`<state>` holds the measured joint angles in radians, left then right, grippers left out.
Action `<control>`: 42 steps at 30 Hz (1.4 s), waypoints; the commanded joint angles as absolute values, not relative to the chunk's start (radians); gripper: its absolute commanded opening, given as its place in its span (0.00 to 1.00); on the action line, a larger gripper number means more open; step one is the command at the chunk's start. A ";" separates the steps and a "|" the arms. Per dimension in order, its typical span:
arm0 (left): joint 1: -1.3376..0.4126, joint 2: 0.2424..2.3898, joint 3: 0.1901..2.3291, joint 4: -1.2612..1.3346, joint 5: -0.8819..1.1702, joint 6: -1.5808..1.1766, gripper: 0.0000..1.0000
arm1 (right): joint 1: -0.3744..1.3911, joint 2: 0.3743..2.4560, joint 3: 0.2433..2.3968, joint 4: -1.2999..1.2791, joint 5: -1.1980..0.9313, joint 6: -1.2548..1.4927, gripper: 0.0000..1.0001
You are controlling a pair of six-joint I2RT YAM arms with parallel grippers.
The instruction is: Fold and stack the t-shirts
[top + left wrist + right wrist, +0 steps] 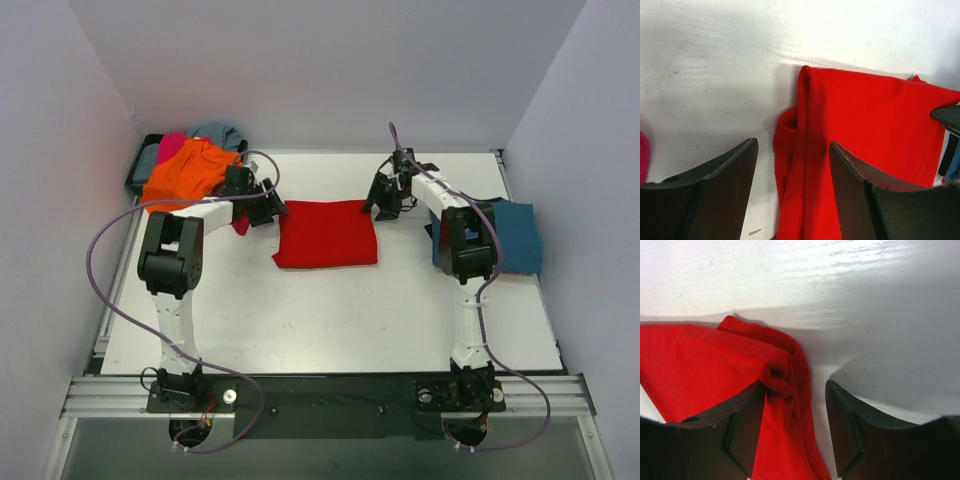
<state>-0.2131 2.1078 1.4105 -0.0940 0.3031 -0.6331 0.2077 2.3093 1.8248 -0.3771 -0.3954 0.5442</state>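
1. The red t-shirt [326,233] lies flat in the middle of the worktop [330,320], folded into a rough rectangle. Its left and right edges are bunched into soft rolls.
2. The left end effector [792,144] sits low at the shirt's left edge. Its dark jaws stand wide apart, the rolled edge lies between them, and nothing is clamped.
3. The right end effector [795,385] is at the shirt's far right corner. Its jaws are apart too, astride a puckered fold. One finger [740,425] seems to touch the cloth, and bare worktop shows beside the other.
4. A teal t-shirt [515,235] lies folded at the right edge of the worktop.
5. In the far left corner, orange [185,175], magenta [172,147] and grey-blue [220,133] shirts are heaped on what looks like a dark bin [138,170].
6. The worktop is white, glossy and lightly scuffed, with plain pale walls [320,70] closing it in.
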 commanded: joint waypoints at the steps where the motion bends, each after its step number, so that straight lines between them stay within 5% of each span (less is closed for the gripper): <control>1: -0.219 2.152 1.476 -0.136 0.296 -0.627 0.66 | 0.236 2.353 1.874 -0.451 -0.370 0.531 0.47; 12: -0.244 2.263 1.523 -0.049 0.342 -0.712 0.40 | 0.256 2.434 1.966 -0.479 -0.419 0.538 0.28; 14: -0.245 2.264 1.506 0.033 0.360 -0.732 0.28 | 0.256 2.447 1.985 -0.476 -0.434 0.543 0.25; 16: -0.244 2.260 1.494 0.092 0.373 -0.741 0.02 | 0.258 2.450 2.003 -0.477 -0.442 0.540 0.17; 17: -0.244 2.258 1.493 0.116 0.373 -0.739 0.00 | 0.258 2.448 2.008 -0.476 -0.439 0.537 0.12; 19: -0.244 2.238 1.480 0.152 0.367 -0.720 0.00 | 0.259 2.430 2.010 -0.474 -0.430 0.525 0.00; 42: -0.356 1.703 1.124 0.371 0.255 -0.571 0.00 | 0.333 1.747 1.487 -0.314 -0.137 0.387 0.00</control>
